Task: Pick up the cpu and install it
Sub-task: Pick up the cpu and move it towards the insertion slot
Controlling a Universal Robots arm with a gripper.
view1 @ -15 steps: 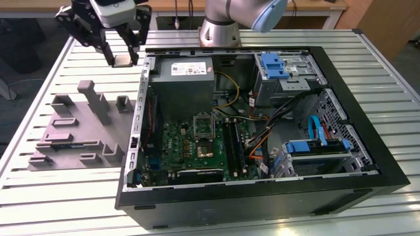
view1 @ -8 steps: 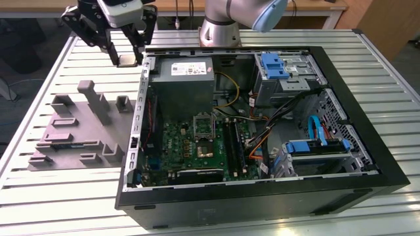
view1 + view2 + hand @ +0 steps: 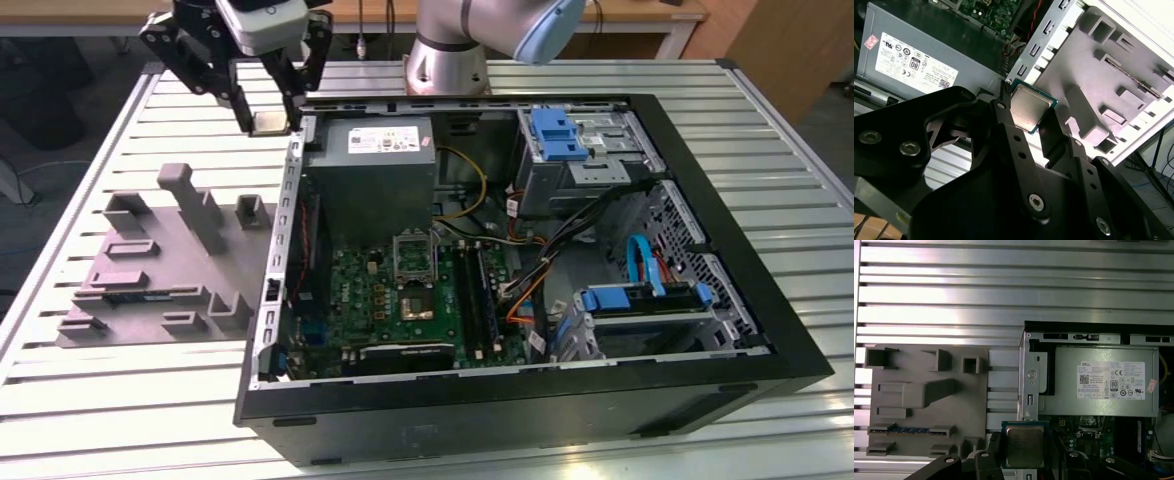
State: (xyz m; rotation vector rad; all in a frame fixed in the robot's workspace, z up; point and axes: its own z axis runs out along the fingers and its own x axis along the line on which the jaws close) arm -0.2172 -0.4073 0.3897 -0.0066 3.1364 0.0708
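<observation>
Pincer (image 3: 1027, 112) clamped on cpu (image 3: 1025, 445) near case (image 3: 534, 405) corner; case holds power supply (image 3: 374, 165), motherboard (image 3: 387, 300).

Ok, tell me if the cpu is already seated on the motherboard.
No: in the second wrist view the cpu is clamped in the gripper, well away from the motherboard.

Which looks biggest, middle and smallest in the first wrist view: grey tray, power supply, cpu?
Largest: grey tray.
Next: power supply.
Smallest: cpu, despite being nearest the camera.
</observation>
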